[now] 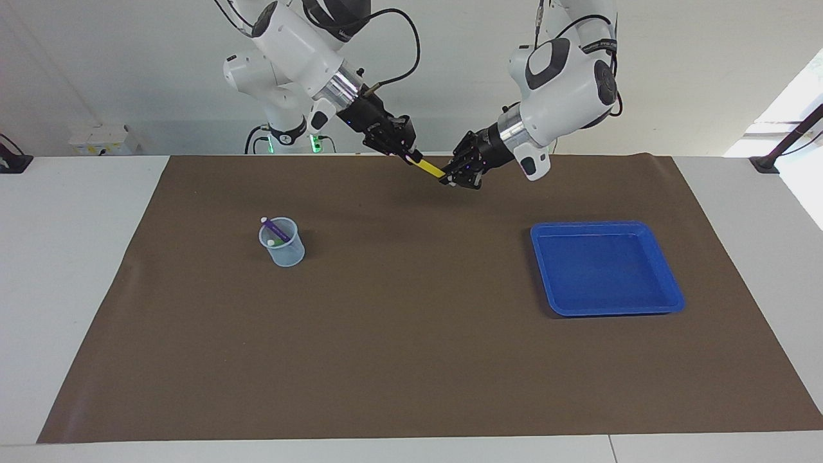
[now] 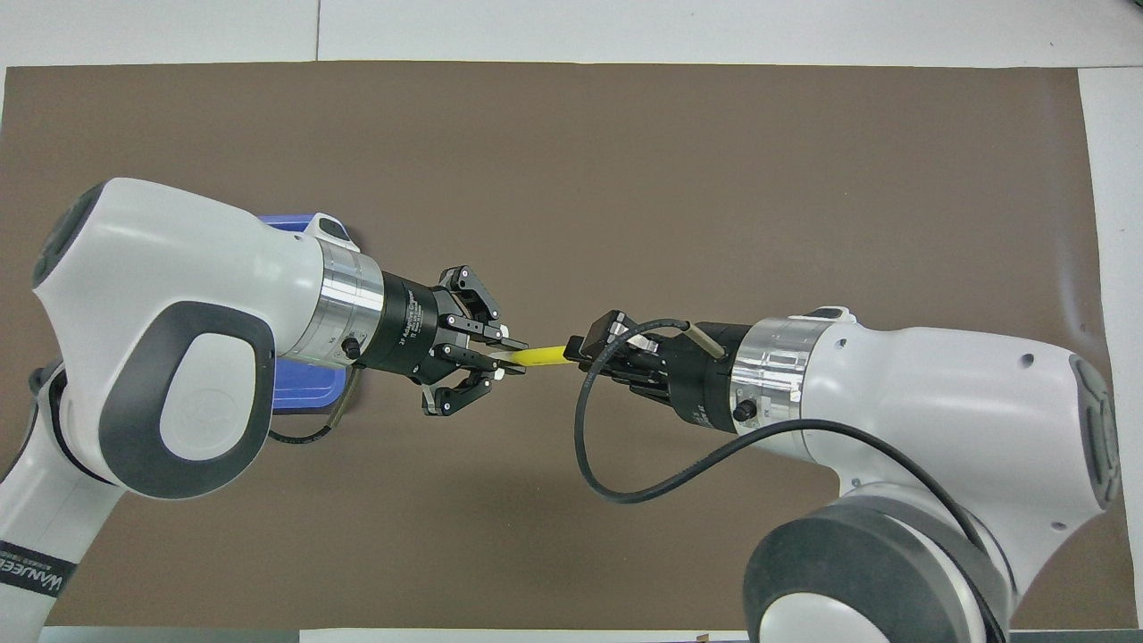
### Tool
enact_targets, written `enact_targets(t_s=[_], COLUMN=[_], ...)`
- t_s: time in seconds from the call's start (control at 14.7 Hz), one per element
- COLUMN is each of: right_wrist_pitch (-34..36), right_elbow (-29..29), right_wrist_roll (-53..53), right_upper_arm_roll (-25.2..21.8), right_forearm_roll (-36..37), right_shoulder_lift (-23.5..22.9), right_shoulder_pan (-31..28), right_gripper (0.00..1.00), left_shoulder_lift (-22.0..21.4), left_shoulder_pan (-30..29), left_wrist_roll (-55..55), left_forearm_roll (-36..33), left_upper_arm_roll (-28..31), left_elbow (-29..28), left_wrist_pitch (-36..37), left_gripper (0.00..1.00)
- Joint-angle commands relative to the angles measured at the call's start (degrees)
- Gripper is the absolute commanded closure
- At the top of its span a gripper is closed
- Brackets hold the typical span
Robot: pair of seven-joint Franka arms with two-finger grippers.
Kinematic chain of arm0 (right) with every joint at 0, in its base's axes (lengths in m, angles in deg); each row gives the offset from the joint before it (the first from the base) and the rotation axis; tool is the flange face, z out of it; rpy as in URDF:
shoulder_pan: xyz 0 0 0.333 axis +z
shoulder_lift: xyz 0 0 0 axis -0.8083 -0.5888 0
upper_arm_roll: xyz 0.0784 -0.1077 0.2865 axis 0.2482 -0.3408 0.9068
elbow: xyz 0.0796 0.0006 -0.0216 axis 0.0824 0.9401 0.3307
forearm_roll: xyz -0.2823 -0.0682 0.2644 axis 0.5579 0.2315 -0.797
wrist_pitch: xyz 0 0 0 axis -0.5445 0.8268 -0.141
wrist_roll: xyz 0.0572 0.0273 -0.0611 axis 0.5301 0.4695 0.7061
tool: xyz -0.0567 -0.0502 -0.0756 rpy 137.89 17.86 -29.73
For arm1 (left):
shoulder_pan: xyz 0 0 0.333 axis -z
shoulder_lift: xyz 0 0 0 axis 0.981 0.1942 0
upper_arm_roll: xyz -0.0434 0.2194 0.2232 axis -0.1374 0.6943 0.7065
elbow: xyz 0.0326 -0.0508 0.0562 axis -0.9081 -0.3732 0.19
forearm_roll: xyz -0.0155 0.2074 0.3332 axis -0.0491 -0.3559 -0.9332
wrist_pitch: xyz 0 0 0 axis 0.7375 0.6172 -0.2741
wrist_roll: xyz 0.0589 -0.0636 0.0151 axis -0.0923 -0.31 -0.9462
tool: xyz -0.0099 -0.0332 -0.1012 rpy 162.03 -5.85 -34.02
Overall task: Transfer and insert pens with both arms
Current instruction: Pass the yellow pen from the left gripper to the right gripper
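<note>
The yellow pen [image 1: 428, 168] [image 2: 543, 355] hangs in the air between both grippers, over the middle of the mat. My left gripper [image 1: 452, 178] [image 2: 511, 355] is shut on one end of it. My right gripper [image 1: 407, 153] [image 2: 579, 350] is closed on the other end. The purple pen [image 1: 277, 228] stands tilted in a clear cup [image 1: 283, 247] toward the right arm's end. A green pen [image 1: 272, 242] shows in the cup with its pale tip up. In the overhead view the cup is hidden under my right arm.
A blue tray [image 1: 665, 301] [image 2: 295, 395] lies on the brown mat [image 1: 411, 360] toward the left arm's end, with nothing in it; in the overhead view my left arm covers most of it. White table borders the mat.
</note>
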Motion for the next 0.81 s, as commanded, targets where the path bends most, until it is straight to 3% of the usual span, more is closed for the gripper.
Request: enact_targets(t_s=[0.0, 0.07, 0.27, 0.48, 0.75], right_wrist_pitch=[-0.2, -0.1, 2.9, 16.6, 33.3], right_elbow=[0.8, 0.8, -0.3, -5.5, -9.9], right_wrist_roll=[1.1, 1.2, 2.2, 9.0, 30.0], right_upper_arm_roll=[0.4, 0.4, 0.2, 0.2, 0.1], right_forearm_roll=[-0.8, -0.8, 0.0, 9.1, 20.8], right_shoulder_lift=[0.7, 0.7, 0.3, -0.6, -0.5], right_shoulder_pan=[-0.6, -0.6, -1.5, -7.9, -19.9], right_gripper=[1.0, 1.0, 1.0, 1.0, 1.0], left_shoulder_lift=[-1.9, -2.0, -2.2, -2.2, -2.2], left_shoulder_pan=[1.1, 1.2, 1.2, 1.1, 0.7], left_wrist_roll=[0.8, 1.2, 1.5, 2.5, 3.3], left_forearm_roll=[1.1, 1.1, 0.7, 0.2, -0.9], left_upper_arm_roll=[0.2, 0.2, 0.3, 0.3, 0.4], left_elbow=[-2.0, -2.0, -1.8, -1.2, -0.9], left_wrist_pitch=[-1.3, -1.5, -1.5, -1.3, -1.5], left_gripper=[0.39, 0.0, 0.0, 0.0, 0.0])
